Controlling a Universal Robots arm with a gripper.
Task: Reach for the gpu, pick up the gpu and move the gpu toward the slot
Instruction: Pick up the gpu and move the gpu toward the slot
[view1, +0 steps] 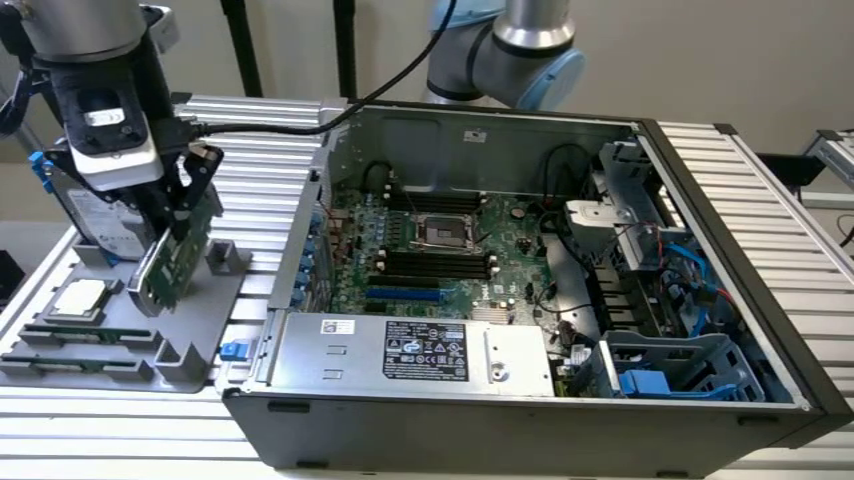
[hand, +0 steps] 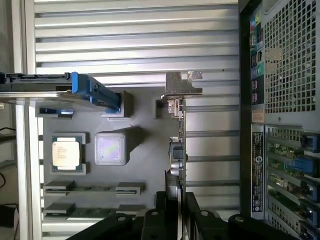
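The gpu (view1: 174, 255), a thin green card with a silver bracket (hand: 182, 83) at one end, is held on edge and slightly tilted above the grey holder tray (view1: 200, 335) at the exterior view's left. My gripper (view1: 180, 212) comes down on its upper edge and is shut on it. In the wrist view the black fingers (hand: 161, 207) press both faces of the gpu (hand: 176, 145). Its lower edge is already clear of the tray. The blue slot (view1: 404, 296) lies on the motherboard inside the open computer case (view1: 747, 250).
The tray (hand: 145, 150) carries a processor chip (view1: 78, 297), two long memory sticks (view1: 80, 335) and a silver hard drive with blue rails (hand: 50, 87). The case's side wall (view1: 304, 230) stands between tray and motherboard. A power supply (view1: 414, 350) fills the case's near side.
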